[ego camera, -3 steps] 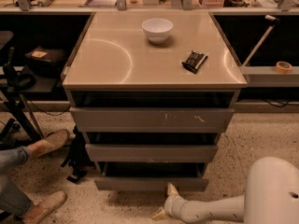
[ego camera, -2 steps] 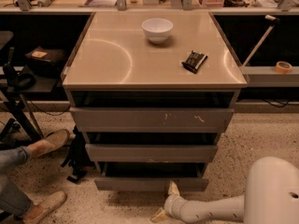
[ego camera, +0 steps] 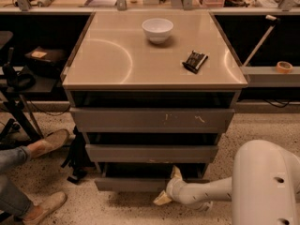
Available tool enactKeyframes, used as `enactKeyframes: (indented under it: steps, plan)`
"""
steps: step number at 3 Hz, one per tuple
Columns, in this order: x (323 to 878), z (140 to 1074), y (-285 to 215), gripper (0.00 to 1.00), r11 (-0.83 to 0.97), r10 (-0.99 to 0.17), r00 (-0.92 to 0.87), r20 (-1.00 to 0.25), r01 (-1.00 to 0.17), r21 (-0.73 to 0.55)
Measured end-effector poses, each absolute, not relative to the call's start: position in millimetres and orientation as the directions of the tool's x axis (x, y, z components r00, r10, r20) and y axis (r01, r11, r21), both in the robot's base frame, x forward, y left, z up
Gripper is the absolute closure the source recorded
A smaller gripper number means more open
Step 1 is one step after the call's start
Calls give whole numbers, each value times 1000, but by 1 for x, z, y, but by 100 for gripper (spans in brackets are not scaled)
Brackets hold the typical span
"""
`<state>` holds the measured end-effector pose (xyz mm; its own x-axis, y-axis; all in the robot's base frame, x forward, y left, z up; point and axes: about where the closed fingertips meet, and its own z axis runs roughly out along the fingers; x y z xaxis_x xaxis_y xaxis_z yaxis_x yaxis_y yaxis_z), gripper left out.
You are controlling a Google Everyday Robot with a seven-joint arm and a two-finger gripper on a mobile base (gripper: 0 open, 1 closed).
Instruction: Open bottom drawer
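The gripper (ego camera: 168,186) is found at the front of the bottom drawer (ego camera: 131,184), lower centre. Passage at lower left is narrowed by a person's shoes (ego camera: 49,142)

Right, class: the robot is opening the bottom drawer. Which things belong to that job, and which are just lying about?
Job: plain grey bottom drawer; white end effector at its front edge.
Lying about: round white bowl, small black packet on the cabinet top; tan tape roll.

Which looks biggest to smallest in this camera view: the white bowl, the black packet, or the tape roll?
1. white bowl
2. black packet
3. tape roll
The tool, at the bottom drawer front, looks roughly bowl-sized but is nearer the camera.
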<state>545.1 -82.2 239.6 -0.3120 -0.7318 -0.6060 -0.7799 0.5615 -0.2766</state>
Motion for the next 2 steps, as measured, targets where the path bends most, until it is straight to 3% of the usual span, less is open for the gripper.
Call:
enactKeyframes:
  steps: [2]
  plan:
    - [554, 230, -88, 0, 574, -727, -337, -598, -777, -259]
